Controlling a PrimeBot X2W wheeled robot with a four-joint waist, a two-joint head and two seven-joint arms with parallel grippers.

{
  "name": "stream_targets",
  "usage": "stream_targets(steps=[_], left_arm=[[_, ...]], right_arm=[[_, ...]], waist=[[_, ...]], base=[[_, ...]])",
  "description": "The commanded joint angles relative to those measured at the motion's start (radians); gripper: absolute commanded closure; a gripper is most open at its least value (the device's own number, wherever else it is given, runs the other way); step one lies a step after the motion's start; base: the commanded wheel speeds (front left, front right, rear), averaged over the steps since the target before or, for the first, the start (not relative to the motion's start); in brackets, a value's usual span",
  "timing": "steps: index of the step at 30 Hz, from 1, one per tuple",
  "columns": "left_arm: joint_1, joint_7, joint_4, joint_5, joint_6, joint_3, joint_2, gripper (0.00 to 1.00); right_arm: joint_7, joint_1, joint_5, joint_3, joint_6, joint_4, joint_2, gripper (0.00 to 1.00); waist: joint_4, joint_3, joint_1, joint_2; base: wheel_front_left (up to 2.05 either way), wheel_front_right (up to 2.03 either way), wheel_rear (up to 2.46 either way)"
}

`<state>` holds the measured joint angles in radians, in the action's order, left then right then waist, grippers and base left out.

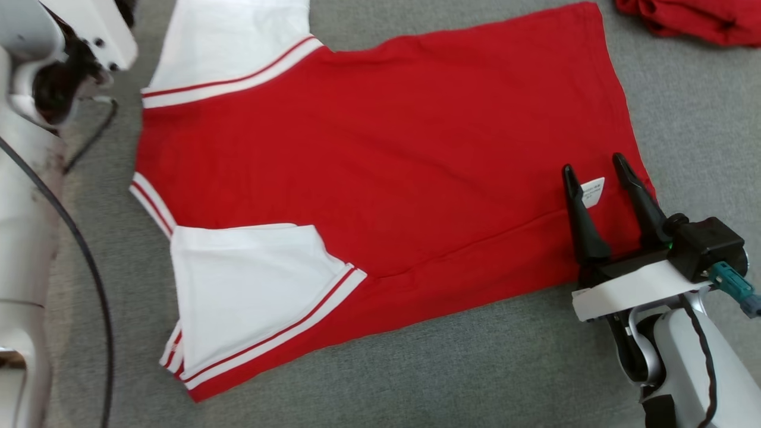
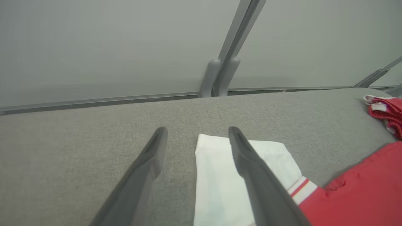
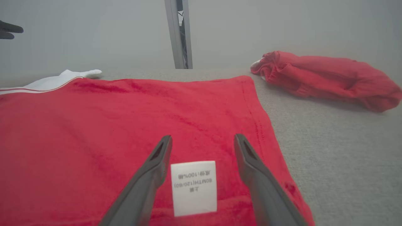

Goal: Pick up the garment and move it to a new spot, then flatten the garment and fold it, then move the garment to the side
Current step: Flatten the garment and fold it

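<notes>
Red cotton with white sleeves: the garment (image 1: 386, 148) lies spread across the middle of the head view on a grey cloth surface (image 1: 416, 368), its hem toward the right of the frame and its neck end toward the left. It looks flat, with hardly a wrinkle, so I judge the pick-up, the move to a new spot and the flattening done.

The lower sleeve (image 1: 250, 279), at lower left, lies turned in over the red body. A long crease runs along the lower edge toward the hem, which suggests a first fold has been laid (I cannot be sure from here). The upper sleeve (image 1: 232, 47) sticks out at the top of the frame, unfolded.

The right gripper (image 1: 595, 166) sits at right of centre, fingers spread wide, straddling a white label (image 1: 593, 191) near the hem and gripping nothing. The left gripper (image 2: 198, 131) has its fingers apart too, hovering over the tip of the upper sleeve.

Left to do: the remaining folds, then shifting the garment aside. A second red bundle (image 1: 701, 21) lies in the upper right corner.
</notes>
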<state>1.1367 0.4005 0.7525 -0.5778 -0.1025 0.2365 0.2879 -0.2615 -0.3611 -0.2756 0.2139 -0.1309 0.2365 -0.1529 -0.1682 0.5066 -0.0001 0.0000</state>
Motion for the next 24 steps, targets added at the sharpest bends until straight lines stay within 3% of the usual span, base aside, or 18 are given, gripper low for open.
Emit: stream_targets(steps=[1, 9, 19, 20, 21, 22, 23, 24], left_arm=[[0.036, 0.025, 0.012, -0.013, -0.003, -0.008, 0.015, 0.0], [0.135, 0.116, 0.077, 0.015, 0.01, 0.027, 0.047, 0.0], [0.212, 0.157, 0.14, 0.049, 0.022, 0.074, 0.036, 0.0], [0.216, 0.165, 0.147, 0.053, 0.02, 0.082, 0.035, 0.07], [0.221, 0.172, 0.152, 0.055, 0.017, 0.089, 0.036, 0.56], [0.225, 0.176, 0.156, 0.058, 0.015, 0.094, 0.037, 0.9], [0.223, 0.184, 0.161, 0.062, 0.013, 0.101, 0.037, 1.0], [0.22, 0.187, 0.164, 0.063, 0.011, 0.106, 0.038, 1.0]], right_arm=[[-0.006, -0.021, 0.004, 0.004, 0.0, -0.008, 0.007, 0.0], [-0.006, -0.064, 0.005, 0.012, 0.0, -0.013, 0.03, 0.0], [-0.006, -0.105, 0.0, 0.031, 0.0, 0.0, 0.041, 0.0], [-0.006, -0.106, -0.001, 0.032, 0.0, 0.0, 0.043, 0.0], [-0.006, -0.107, -0.003, 0.033, 0.0, 0.0, 0.044, 0.0], [-0.004, -0.107, -0.004, 0.032, 0.0, 0.0, 0.045, 0.0], [-0.004, -0.107, -0.005, 0.03, 0.0, -0.001, 0.045, 0.0], [-0.004, -0.106, -0.004, 0.028, 0.0, -0.002, 0.046, 0.0]], waist=[[-0.041, 0.049, 0.0001, 0.0], [-0.072, 0.125, 0.0001, 0.0], [-0.089, 0.163, 0.0001, 0.0], [-0.09, 0.165, 0.0001, 0.0], [-0.092, 0.167, 0.0001, 0.0], [-0.093, 0.168, 0.0001, 0.0], [-0.094, 0.169, 0.0001, 0.0], [-0.094, 0.169, 0.0001, 0.0]], base=[[0.0, 0.0, 0.0], [0.0, 0.0, 0.0], [0.0, 0.0, 0.0], [0.0, 0.0, 0.0], [0.0, 0.0, 0.0], [0.0, 0.0, 0.0], [0.0, 0.0, 0.0], [0.0, 0.0, 0.0]])
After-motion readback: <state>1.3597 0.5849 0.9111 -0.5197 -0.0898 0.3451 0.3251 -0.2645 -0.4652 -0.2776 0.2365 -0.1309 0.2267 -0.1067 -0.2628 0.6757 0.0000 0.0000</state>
